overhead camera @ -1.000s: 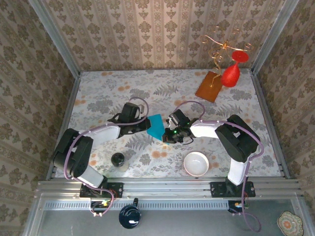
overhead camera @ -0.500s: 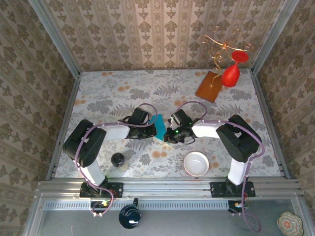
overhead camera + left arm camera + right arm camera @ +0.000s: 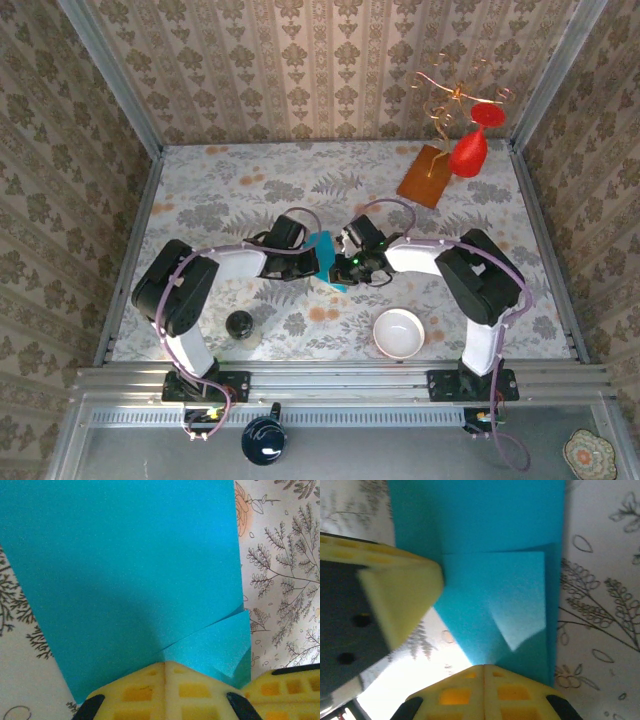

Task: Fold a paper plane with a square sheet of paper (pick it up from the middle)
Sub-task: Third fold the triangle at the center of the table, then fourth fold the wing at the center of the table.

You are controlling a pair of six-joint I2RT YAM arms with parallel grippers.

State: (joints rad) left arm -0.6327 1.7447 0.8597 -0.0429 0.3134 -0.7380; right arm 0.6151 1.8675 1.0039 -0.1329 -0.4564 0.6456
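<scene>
Well, the square sheet of paper looks thin, light and easily creased. Left gripper and right gripper are both closed at its folded edge; I'd pinch mid-sheet.

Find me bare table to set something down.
Free: far left, between back wall and left arm; near middle, between black jar and white bowl. Crowded: mid-table, where the left pincer and right pincer meet at the teal paper, and the far-right corner by the board.

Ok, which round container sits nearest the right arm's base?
The white bowl, wide and pale, at front right; the small dark jar stands over at front left.
</scene>
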